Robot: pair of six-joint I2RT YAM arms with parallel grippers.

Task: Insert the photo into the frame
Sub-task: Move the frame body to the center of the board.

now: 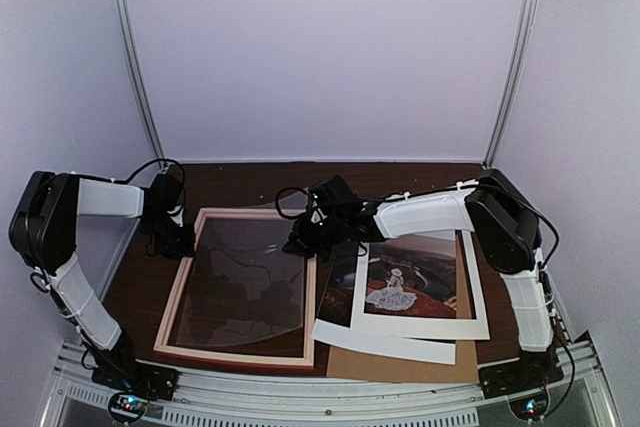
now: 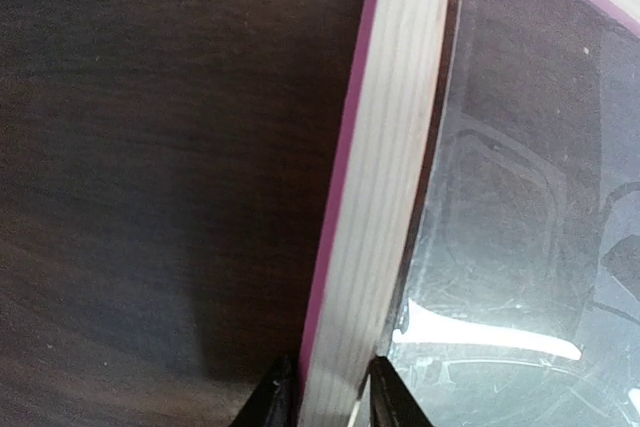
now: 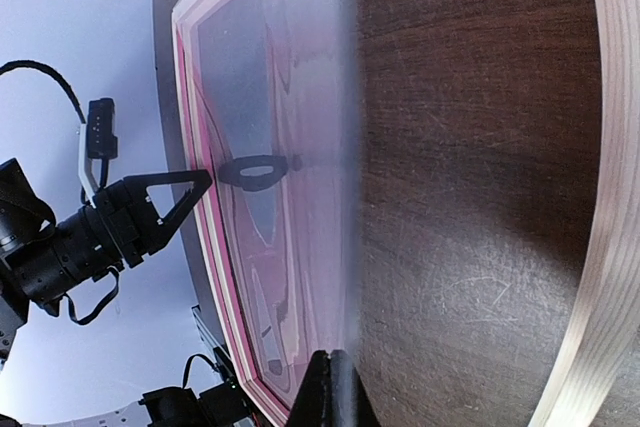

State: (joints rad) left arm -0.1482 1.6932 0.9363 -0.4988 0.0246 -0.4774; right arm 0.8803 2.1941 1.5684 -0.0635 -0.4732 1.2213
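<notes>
Brown wooden table [image 1: 250,182]: pink-edged rectangular wooden frame [image 1: 240,355] at left, its opening blocked by a clear flexible sheet [image 1: 240,277] pinched in the closed right gripper [image 1: 300,242]. Dark landscape paper photo [image 1: 420,277] lies right, overlapping a white mat [image 1: 380,339]. The left gripper [image 2: 332,402] straddles the frame's rail.

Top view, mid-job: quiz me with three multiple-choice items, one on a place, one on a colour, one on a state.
1. Where is the photo?
A. inside the frame
B. right of the frame, outside it
C. in the left gripper

2. What colour is the frame's outer edge?
A. pink
B. green
C. black

3. What is the right gripper doing?
A. wide open
B. shut on the clear sheet
C. out of view

Answers: B, the photo lies beside the frame. A, the left wrist view shows a pink strip. B, its fingers pinch the sheet's edge.
</notes>
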